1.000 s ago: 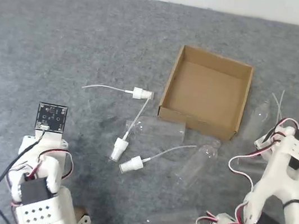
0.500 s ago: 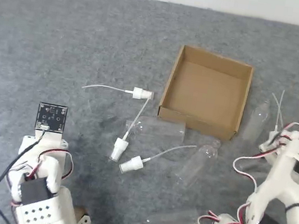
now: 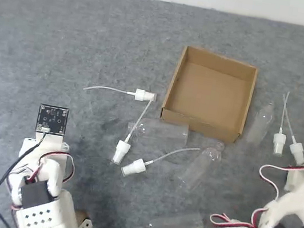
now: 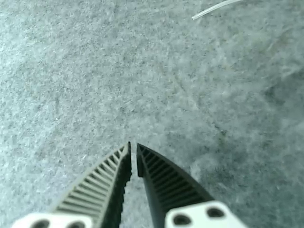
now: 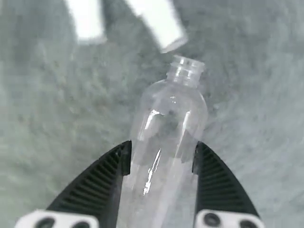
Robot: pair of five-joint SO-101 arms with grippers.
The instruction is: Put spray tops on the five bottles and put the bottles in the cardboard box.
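Well left of the cardboard box and nearer the camera stands the left arm. Its left gripper hangs over fuzzy grey carpet, ribbed black fingers pressed together to a hairline slit with nothing between them.

Left of the box lie three white spray tops, each trailing a thin dip tube. The first spray top is just beside the box's left wall. The second spray top and third spray top lie in front of that corner.

Three clear plastic bottles lie on their sides in front of the box: the near bottle by its front wall, the middle bottle and the far bottle farther off.

The box is shallow, square and open-topped, its brown floor showing wall to wall. The side bottle lies just beside its right wall.

Right of the box lie a fourth spray top and a fifth spray top, side by side. The right gripper pinches the held bottle, a finger against each side. The bottle's open threaded neck points out past the fingertips, near those two tops.
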